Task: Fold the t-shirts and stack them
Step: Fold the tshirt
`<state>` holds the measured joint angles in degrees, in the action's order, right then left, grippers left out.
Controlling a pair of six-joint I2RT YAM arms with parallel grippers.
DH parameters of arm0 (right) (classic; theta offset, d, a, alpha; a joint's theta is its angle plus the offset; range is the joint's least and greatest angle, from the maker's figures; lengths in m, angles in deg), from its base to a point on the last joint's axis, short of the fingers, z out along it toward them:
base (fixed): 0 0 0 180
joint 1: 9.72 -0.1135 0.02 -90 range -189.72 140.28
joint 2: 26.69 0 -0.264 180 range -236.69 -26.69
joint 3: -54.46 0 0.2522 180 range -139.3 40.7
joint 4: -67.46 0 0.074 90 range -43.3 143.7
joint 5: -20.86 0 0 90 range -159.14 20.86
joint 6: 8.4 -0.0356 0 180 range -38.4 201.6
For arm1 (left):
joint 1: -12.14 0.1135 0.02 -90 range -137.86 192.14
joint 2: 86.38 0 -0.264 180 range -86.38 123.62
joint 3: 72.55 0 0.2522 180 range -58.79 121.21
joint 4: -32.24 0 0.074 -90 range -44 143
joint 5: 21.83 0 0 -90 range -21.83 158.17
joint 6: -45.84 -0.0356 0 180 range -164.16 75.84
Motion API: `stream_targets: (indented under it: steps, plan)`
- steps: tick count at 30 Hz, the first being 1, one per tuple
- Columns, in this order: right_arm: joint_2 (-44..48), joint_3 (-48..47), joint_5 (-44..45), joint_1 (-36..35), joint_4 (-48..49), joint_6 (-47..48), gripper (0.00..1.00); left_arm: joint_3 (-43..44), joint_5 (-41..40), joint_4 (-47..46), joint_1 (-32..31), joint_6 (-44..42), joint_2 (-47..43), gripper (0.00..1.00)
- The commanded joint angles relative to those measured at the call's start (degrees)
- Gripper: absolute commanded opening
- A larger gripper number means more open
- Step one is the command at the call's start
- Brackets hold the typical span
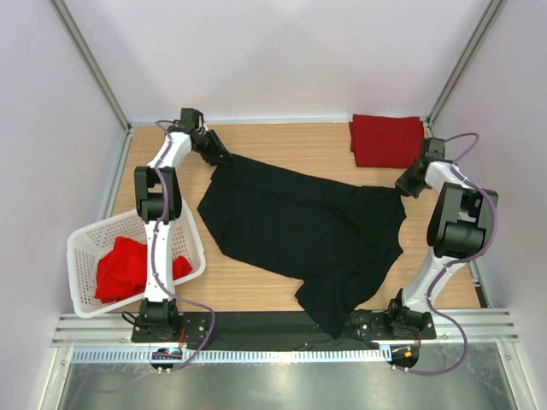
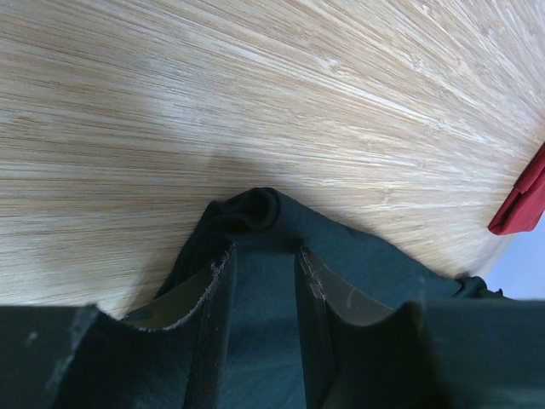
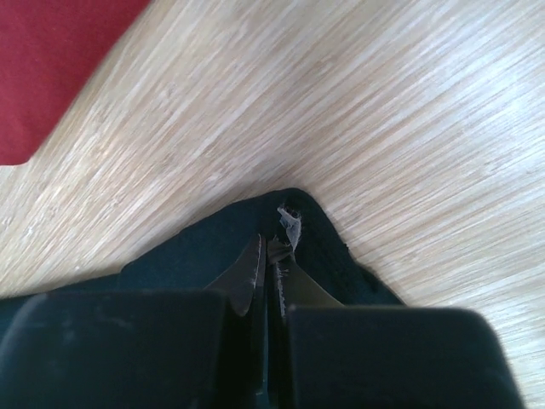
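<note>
A black t-shirt lies spread and rumpled across the wooden table, its lower part hanging over the near edge. My left gripper is at its far left corner. In the left wrist view that gripper is only partly open, with black cloth between its fingers. My right gripper is at the shirt's far right corner. The right wrist view shows it shut on the black cloth near a small white tag. A folded red t-shirt lies at the back right.
A white lattice basket stands at the left near my left arm, with a crumpled red t-shirt in it. The folded red shirt shows at the edge of both wrist views. White walls enclose the table.
</note>
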<state>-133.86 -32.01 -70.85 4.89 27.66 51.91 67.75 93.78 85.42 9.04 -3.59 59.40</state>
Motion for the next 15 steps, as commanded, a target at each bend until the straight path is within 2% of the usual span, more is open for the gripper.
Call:
stream_targets:
  steps: [1, 7, 11, 15]
  plan:
    - [1.26, 1.68, 1.18, 0.68, 1.7, -0.89, 0.01, -0.42, -4.95, 3.56, 0.02, -0.41, 3.46, 0.36]
    - [7.76, 7.82, 12.43, 0.95, 1.34, -1.33, 0.01, -0.51, -6.71, 4.44, 0.1, -1.03, 3.55, 0.36]
    - [9.09, 10.48, 13.32, 0.95, 2.83, -1.6, 0.01, -0.59, -6.97, 4.53, 0.1, -1.38, 3.55, 0.35]
    - [6.9, 8.9, 11.56, 0.95, 2.76, -0.63, 0.02, -0.33, -6.27, 4.7, 0.02, -1.64, 2.68, 0.38]
